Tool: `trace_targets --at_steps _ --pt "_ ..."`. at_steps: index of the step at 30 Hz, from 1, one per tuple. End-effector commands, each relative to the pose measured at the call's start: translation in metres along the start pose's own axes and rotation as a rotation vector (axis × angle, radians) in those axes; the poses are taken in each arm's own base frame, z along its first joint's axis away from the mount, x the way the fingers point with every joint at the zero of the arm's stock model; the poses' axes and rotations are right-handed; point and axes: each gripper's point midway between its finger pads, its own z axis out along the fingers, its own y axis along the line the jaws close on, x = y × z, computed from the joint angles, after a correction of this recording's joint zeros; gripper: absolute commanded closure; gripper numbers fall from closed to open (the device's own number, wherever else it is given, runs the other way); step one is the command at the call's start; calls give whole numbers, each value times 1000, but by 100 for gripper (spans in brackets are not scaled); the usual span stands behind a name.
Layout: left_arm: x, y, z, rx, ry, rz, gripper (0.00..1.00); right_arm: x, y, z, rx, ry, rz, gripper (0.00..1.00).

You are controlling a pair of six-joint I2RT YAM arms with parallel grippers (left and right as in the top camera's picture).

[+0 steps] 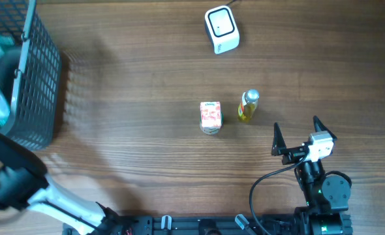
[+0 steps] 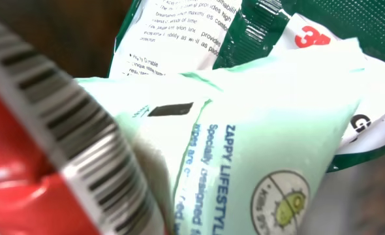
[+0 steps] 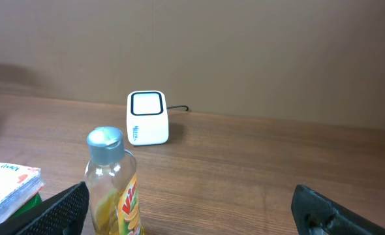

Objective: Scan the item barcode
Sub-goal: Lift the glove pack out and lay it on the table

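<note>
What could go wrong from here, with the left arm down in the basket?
1. The left pincer is shut among crowded packs: the pale green pouch, a red pack and a green-and-white pack overlap, so it might lift two or the wrong one; which it holds cannot be seen.
2. The pouch looks soft and may slip on the way to the scanner.
3. Lifting out could snag the basket wall.
</note>
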Motion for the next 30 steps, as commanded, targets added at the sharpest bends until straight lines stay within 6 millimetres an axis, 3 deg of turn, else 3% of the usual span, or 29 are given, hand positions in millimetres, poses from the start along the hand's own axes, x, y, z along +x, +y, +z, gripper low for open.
trace_targets --at_steps 1,3,5,7,10,11,15,20,25,30 --pt "-140 -26 -184 -99 -474 68 95 -2 -4 -1 18 -10 13 0" --pt "-156 -51 -245 -89 -586 84 94 -2 -4 -1 18 -10 13 0" --pt "-148 -83 -287 -1 -603 29 94 -2 -4 -1 17 -10 13 0" --pt "-123 -115 -305 121 -527 -100 94 -2 -4 -1 17 -10 13 0" --pt "-70 -175 -309 275 -308 -154 96 -2 -4 -1 18 -10 13 0" --pt "-45 -203 -307 329 -205 -133 96 -2 -4 -1 18 -10 13 0" --pt "22 -268 -286 389 41 -69 96 -2 -4 -1 18 -10 13 0" --pt "101 -313 -240 352 222 -7 96 -2 -4 -1 17 -10 13 0" --pt "170 -342 -202 355 296 47 96 -2 -4 -1 18 -10 13 0" --pt "212 -339 -161 286 264 46 95 -2 -4 -1 18 -10 13 0"
